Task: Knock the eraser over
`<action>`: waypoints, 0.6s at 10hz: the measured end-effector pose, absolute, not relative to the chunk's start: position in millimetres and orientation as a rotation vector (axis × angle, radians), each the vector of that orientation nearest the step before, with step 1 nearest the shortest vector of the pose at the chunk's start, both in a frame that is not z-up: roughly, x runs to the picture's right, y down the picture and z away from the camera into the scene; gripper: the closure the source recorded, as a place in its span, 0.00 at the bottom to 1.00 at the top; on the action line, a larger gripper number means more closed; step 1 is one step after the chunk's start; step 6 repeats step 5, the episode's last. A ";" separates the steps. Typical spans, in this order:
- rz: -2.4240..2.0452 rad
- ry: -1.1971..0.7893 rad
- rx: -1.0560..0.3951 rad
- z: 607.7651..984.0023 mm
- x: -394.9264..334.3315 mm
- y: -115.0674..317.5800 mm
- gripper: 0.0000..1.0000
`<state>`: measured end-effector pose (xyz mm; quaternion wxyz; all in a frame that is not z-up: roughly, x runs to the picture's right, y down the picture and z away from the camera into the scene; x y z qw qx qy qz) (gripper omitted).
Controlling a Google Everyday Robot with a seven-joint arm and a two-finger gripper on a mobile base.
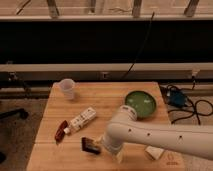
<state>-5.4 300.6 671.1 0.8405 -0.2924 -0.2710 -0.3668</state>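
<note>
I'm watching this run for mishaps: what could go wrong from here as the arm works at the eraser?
1. The gripper sits right beside the eraser, near the table's front edge; a hard push might slide it off rather than tip it.
2. A wide sweep leftward could strike the white bar.
3. The arm hides part of the cream block, so it may get dragged unnoticed.

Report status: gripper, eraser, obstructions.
Gripper low at table front, right beside eraser. Eraser tilted, broad face showing. White bar behind, apart.
</note>
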 end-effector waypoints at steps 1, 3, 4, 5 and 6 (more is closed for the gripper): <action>-0.791 -0.600 -0.617 670.6 -12.4 303.0 0.20; -0.813 -0.658 -0.604 667.3 -22.4 305.4 0.23; -0.812 -0.646 -0.604 667.6 -23.0 303.4 0.30; -0.808 -0.620 -0.602 669.6 -19.7 300.7 0.39; -0.808 -0.620 -0.602 669.6 -19.7 300.7 0.39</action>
